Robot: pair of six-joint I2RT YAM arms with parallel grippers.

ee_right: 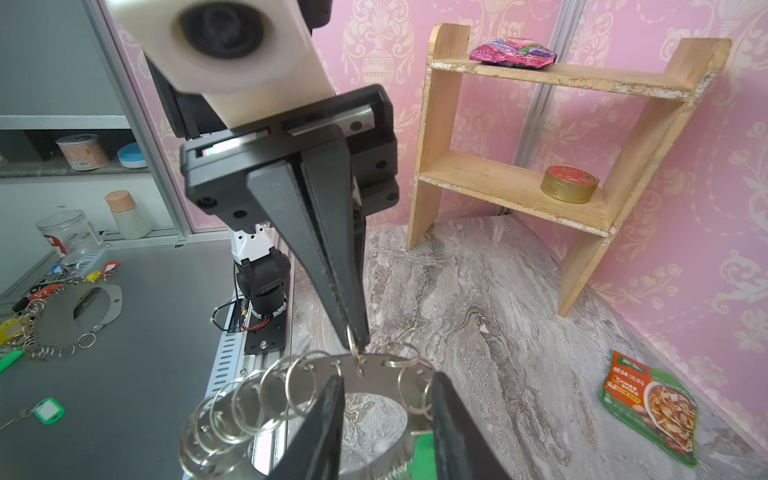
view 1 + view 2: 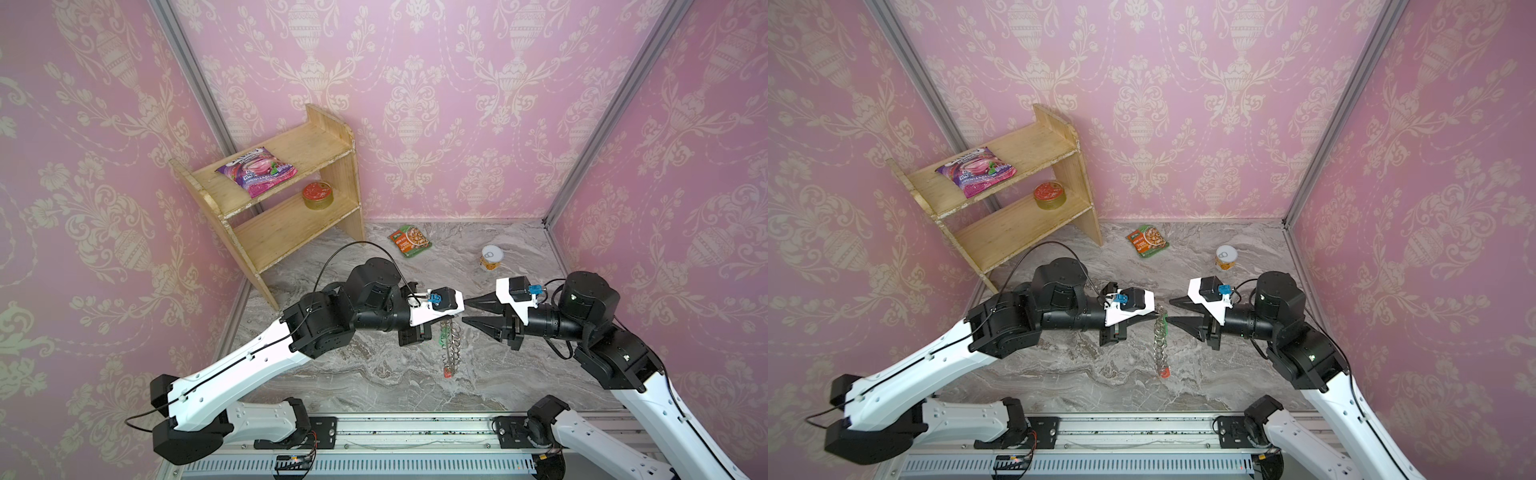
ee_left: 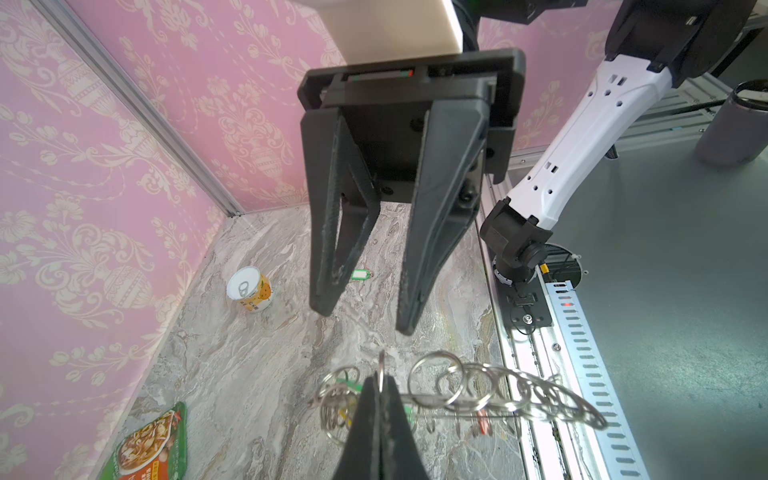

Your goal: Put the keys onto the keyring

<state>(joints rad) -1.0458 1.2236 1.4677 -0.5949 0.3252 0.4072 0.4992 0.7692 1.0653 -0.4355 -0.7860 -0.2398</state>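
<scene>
Left gripper (image 3: pixel 380 384): jaws fully closed, pinching one wire loop of the keyring (image 2: pixel 451 345). The ring hangs clear of the table (image 2: pixel 374 374) near its centre and shows edge-on in both top views. A red key (image 2: pixel 448 372) hangs at its 6 o'clock end, a hung green key (image 2: pixel 442 332) up near the grip.

Right gripper (image 2: pixel 465 311): jaws partly apart, nothing between them. It sits at 3 o'clock of the ring's top, tips just beside it. The left gripper is at 9 o'clock.

Judgement: the step in hand is getting the right gripper onto a free loop, with one key not yet on.
- Hold the left pinch steady so the plate does not swing.
- Bring the right tips in square to a free loop, not the pinched one.
- Close on wire only, never on the plate's edge.
- Risk: a nudge turns the ring about its single held loop.

Views:
- The left wrist view shows a loose green key (image 3: pixel 358 274) flat on the table, past the right gripper's fingers. The top views do not show it; probably it lies under that gripper.
- The right wrist view shows the plate's face, its big hole and the loops fanned along the rim. The top views give only the edge.
</scene>
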